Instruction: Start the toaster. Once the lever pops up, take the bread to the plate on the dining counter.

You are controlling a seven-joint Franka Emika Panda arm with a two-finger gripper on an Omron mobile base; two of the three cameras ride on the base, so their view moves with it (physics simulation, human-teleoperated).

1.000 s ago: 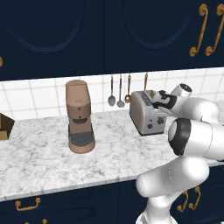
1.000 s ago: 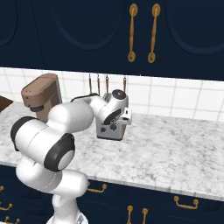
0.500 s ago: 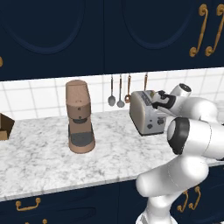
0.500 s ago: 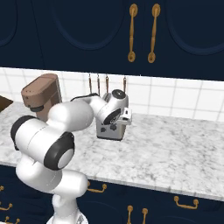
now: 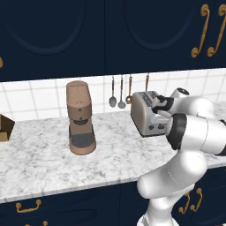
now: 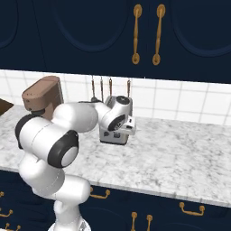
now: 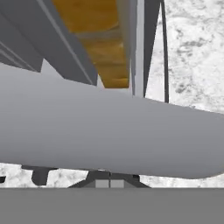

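Nothing has moved since the earlier frame.
Right of centre, the clenched gripper (image 5: 155, 107) presses at the toaster (image 5: 142, 112) end face, on the marbled counter (image 5: 44, 159); bread (image 7: 98, 39) sits in its slot.

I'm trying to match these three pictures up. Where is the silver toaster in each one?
Left base view: the toaster stands right of centre on the marbled counter, beside the robot's wrist.
Right base view: near centre, mostly hidden behind the wrist; its end face peeks out below.
Hand view: seen very close, its rounded grey edge spans the picture.
Shared landmark: the brown coffee machine, in both base views.
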